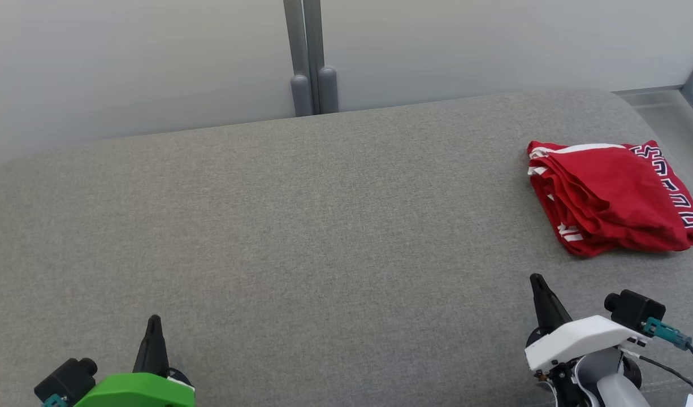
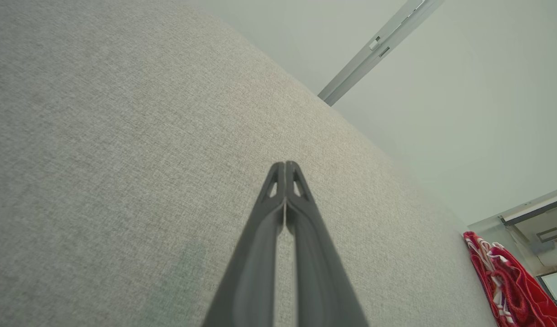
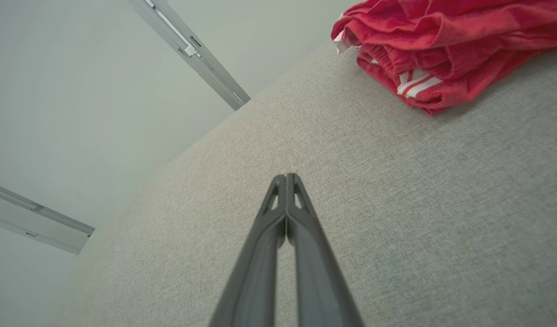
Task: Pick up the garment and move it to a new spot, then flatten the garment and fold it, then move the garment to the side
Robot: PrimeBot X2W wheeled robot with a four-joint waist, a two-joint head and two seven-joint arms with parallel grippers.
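Note:
A red garment (image 1: 612,195) with white stripes and dark lettering lies folded in a compact stack at the far right of the grey padded surface (image 1: 301,226). It also appears as the red garment (image 3: 442,45) at the top right of the right wrist view and the red garment (image 2: 510,286) at the lower right of the left wrist view. My right gripper (image 1: 537,280) is shut and empty, a short way in front of the garment. My left gripper (image 1: 153,322) is shut and empty at the lower left, far from it. Both sets of fingertips meet, as at my left gripper (image 2: 285,164) and my right gripper (image 3: 286,176).
A pale wall runs behind the surface, with a grey vertical post (image 1: 310,56) at its middle. The surface's rounded right edge drops to a light floor (image 1: 663,113) beside the garment. Bare grey fabric stretches from the centre to the left.

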